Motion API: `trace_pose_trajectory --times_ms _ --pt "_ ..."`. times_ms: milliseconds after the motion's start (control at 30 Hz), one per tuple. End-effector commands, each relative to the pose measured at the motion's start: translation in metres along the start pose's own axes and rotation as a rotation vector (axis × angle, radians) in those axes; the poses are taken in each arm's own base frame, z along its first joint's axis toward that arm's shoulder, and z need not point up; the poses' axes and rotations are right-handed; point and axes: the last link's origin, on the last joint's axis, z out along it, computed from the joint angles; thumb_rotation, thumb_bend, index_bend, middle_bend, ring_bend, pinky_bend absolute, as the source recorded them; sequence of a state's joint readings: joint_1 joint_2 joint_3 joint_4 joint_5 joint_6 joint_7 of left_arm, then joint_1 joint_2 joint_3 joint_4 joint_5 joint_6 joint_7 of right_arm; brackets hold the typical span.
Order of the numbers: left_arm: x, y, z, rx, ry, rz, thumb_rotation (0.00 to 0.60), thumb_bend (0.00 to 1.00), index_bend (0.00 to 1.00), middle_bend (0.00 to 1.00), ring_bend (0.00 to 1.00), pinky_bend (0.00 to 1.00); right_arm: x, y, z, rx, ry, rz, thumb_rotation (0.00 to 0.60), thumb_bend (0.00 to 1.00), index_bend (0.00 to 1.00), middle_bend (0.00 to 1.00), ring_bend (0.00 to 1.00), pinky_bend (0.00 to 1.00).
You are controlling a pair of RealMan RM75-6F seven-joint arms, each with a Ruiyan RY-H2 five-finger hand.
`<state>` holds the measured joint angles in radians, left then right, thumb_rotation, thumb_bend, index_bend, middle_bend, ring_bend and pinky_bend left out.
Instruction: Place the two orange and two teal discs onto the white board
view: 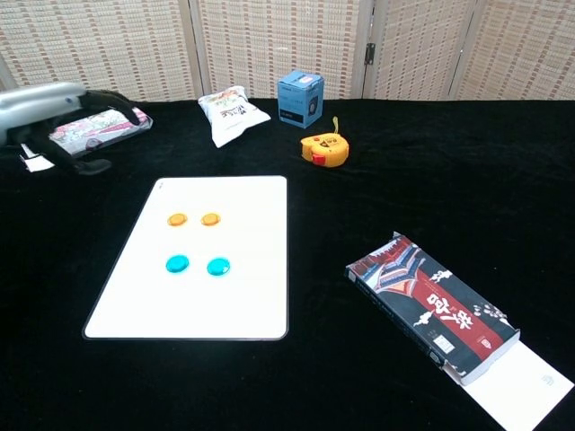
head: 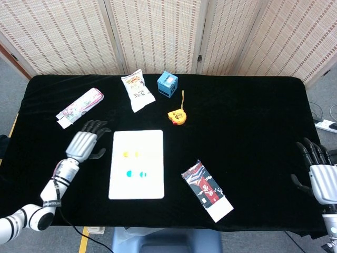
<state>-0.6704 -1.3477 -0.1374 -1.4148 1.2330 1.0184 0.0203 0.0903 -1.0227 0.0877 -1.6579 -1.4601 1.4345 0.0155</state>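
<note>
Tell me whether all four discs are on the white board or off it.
On it. Two orange discs and two teal discs lie flat on the white board, in two rows.

No legible txt on the discs.

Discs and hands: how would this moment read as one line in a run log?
orange discs: on board | teal discs: on board | left hand: open, beside board | right hand: open
</note>
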Motion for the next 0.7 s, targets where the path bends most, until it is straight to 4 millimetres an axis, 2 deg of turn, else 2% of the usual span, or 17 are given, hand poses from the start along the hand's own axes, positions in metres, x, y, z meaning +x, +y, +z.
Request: trace_pose_trajectory --times_ms 33,200,333,533,700 --pt "0.013 -0.035 -0.022 0.130 0.082 -0.027 0.600 0.45 0.24 0.10 0.00 0.00 0.001 0.001 0.005 0.012 -0.017 0.023 0.600 0.36 0.00 0.00 0.00 0.00" --pt "0.014 -0.054 -0.050 0.204 0.113 0.012 0.600 0.45 0.23 0.10 0.00 0.00 0.000 0.002 0.009 0.034 -0.046 0.080 0.600 0.36 0.00 0.00 0.00 0.00" --pt "0.016 -0.065 -0.085 0.266 0.143 0.016 0.600 0.45 0.23 0.10 0.00 0.00 -0.004 0.002 0.007 0.046 -0.044 0.121 0.600 0.36 0.00 0.00 0.00 0.00" --pt "0.014 -0.067 -0.127 0.310 0.172 0.021 0.600 0.45 0.22 0.10 0.00 0.00 -0.006 0.002 0.001 0.060 -0.035 0.136 0.600 0.36 0.00 0.00 0.00 0.00" --pt "0.008 -0.058 -0.157 0.302 0.201 0.006 0.600 0.44 0.22 0.10 0.00 0.00 -0.008 -0.001 -0.006 0.054 -0.026 0.149 0.600 0.36 0.00 0.00 0.00 0.00"
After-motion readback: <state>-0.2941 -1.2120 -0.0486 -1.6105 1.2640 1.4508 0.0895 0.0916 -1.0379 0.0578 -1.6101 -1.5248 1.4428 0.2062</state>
